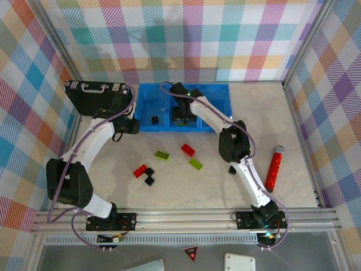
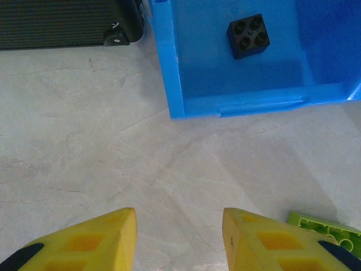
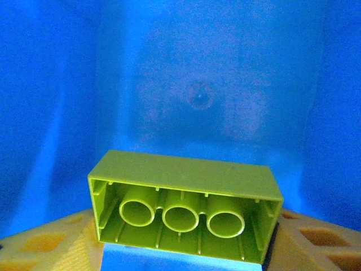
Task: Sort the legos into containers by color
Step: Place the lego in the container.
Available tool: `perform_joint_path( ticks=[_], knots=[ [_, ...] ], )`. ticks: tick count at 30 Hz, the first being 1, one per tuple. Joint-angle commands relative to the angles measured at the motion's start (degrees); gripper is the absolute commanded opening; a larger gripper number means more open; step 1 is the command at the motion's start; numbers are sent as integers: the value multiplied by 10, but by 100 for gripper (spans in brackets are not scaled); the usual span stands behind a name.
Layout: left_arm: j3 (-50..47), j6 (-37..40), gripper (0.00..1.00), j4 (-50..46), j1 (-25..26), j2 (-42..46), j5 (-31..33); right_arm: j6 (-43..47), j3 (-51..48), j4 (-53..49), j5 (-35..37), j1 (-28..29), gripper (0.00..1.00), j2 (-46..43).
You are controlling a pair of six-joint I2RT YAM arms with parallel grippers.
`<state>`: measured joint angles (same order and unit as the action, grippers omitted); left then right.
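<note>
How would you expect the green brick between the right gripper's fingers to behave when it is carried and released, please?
The green brick looks hollow underneath, with thin walls and three tubes, so probably light yet stiff. Its smooth, glossy sides may slip in the right gripper if squeezed loosely. Flat faces suggest it should settle in the blue bin without rolling.

A robot test cell in a lab — a pale marble-look tabletop (image 1: pixel 186 189) boxed in by checked walls (image 1: pixel 197 39) on metal framing, across the bottom of the frame an aluminium rail (image 1: pixel 186 217) carrying two cabled arm bases (image 1: pixel 107 217).
</note>
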<state>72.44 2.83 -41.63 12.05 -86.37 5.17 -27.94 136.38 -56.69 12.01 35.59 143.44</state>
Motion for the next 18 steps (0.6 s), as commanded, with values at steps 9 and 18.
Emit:
perform_joint_path(
  ticks=[9, 18],
  knots=[
    [0, 1, 44, -1, -8, 8, -8, 8, 39, 9, 8, -25, 68, 46],
    [1, 0, 44, -3, -8, 3, -7, 19, 27, -1, 14, -33, 75, 43]
  ],
)
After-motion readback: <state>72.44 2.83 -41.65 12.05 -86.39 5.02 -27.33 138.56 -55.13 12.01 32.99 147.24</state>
